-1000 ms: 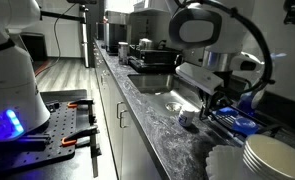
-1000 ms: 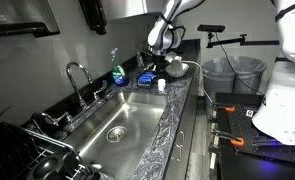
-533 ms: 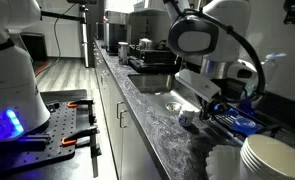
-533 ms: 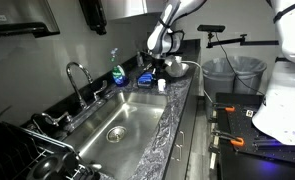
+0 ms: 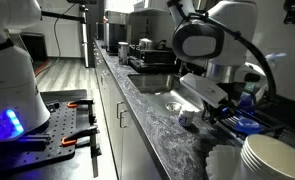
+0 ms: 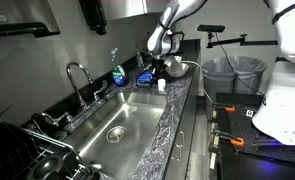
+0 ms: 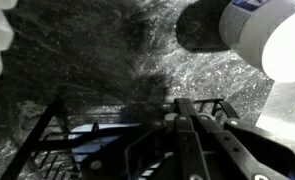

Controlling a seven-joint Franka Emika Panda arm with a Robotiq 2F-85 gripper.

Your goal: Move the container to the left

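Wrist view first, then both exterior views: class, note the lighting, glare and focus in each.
Wrist view: mostly dark, the gripper a murky silhouette, a white object at top right washed out by glare. In an exterior view the white stacked bowls look soft, close to the lens; in an exterior view the sink reflects soft light.
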